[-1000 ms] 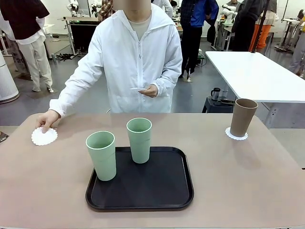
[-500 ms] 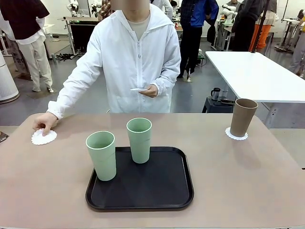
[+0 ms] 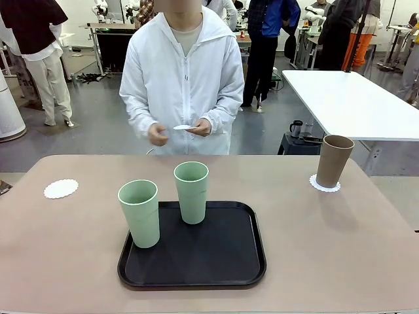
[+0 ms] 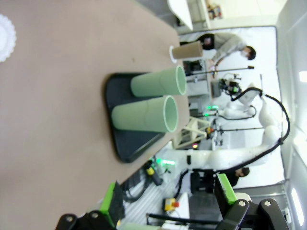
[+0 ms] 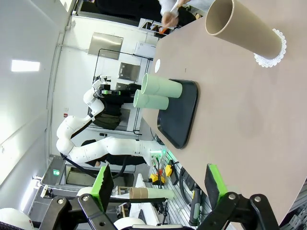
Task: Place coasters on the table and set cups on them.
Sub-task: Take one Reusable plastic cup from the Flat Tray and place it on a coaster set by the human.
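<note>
Both pincers stood wide open and empty, the left pincer (image 4: 168, 203) and the right pincer (image 5: 158, 186) each low in its wrist view. A bare coaster (image 3: 61, 189) lay at the left of the tabletop (image 3: 327, 248), while the brown cup (image 3: 334, 160) already sat on its doily at the right. Two green cups (image 3: 139, 212) waited on the black tray (image 3: 216, 258) at centre. You did best to grip the left one low, lift it clear of the rim, and centre it on that bare coaster. The person's hand (image 3: 204, 126) held the third coaster (image 3: 184, 127).
</note>
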Available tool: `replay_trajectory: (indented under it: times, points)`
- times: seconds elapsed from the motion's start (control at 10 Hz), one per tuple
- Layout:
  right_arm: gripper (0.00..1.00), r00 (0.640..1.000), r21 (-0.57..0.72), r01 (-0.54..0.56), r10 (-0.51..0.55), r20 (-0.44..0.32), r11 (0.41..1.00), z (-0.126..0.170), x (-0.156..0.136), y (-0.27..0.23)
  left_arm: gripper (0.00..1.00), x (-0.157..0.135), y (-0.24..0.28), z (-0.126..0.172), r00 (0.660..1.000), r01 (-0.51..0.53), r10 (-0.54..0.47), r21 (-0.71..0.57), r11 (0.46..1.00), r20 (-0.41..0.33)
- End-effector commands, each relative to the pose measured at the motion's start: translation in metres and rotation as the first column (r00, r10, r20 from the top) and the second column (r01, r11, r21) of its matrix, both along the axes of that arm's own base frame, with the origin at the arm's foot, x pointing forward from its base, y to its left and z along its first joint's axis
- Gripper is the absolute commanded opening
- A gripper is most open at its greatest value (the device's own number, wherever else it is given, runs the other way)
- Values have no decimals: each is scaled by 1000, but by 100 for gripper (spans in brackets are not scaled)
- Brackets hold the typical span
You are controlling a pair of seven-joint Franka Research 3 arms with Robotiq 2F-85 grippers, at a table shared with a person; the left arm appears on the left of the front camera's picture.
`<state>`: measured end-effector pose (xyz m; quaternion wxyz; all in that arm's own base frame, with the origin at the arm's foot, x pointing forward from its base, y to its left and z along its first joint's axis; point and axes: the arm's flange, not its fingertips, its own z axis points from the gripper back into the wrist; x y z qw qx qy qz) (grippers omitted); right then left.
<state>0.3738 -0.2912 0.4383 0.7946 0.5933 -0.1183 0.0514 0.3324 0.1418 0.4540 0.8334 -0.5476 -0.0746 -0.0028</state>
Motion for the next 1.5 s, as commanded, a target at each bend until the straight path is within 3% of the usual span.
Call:
replay_trajectory:
  times: [0.0, 0.3, 0.4, 0.5, 0.7, 0.8, 1.0, 1.1, 1.2, 1.4]
  points:
    - [100, 1000, -4, 3, -3, 0, 1000, 0, 0, 1, 100, -1, -1, 1, 1000, -3, 3, -11, 1000, 9]
    - [100, 1000, -4, 3, -3, 0, 1000, 0, 0, 1, 100, 0, 0, 0, 1000, 0, 0, 0, 1000, 0]
    - [100, 1000, -4, 3, -3, 0, 1000, 0, 0, 1, 100, 10, -7, 2, 988, 53, -77, 169, 984, 138]
    - [100, 1000, -4, 3, -3, 0, 1000, 0, 0, 1, 100, 23, -23, 6, 948, 111, -198, 321, 940, 250]
    - [100, 1000, -4, 3, -3, 0, 1000, 0, 0, 1, 100, 50, -52, 20, 861, 169, -391, 543, 822, 325]
    - [100, 1000, -4, 3, -3, 0, 1000, 0, 0, 1, 100, 63, -70, 28, 817, 218, -473, 582, 783, 330]
    - [100, 1000, -4, 3, -3, 0, 1000, 0, 0, 1, 100, 75, -112, 41, 676, 327, -662, 675, 662, 322]
    - [100, 1000, -4, 3, -3, 0, 1000, 0, 0, 1, 100, 77, -132, 44, 624, 345, -716, 712, 611, 313]
    - [100, 1000, -4, 3, -3, 0, 1000, 0, 0, 1, 100, 76, -152, 44, 573, 384, -770, 738, 556, 282]
    - [100, 1000, -4, 3, -3, 0, 1000, 0, 0, 1, 100, 77, -183, 43, 505, 394, -837, 807, 441, 211]
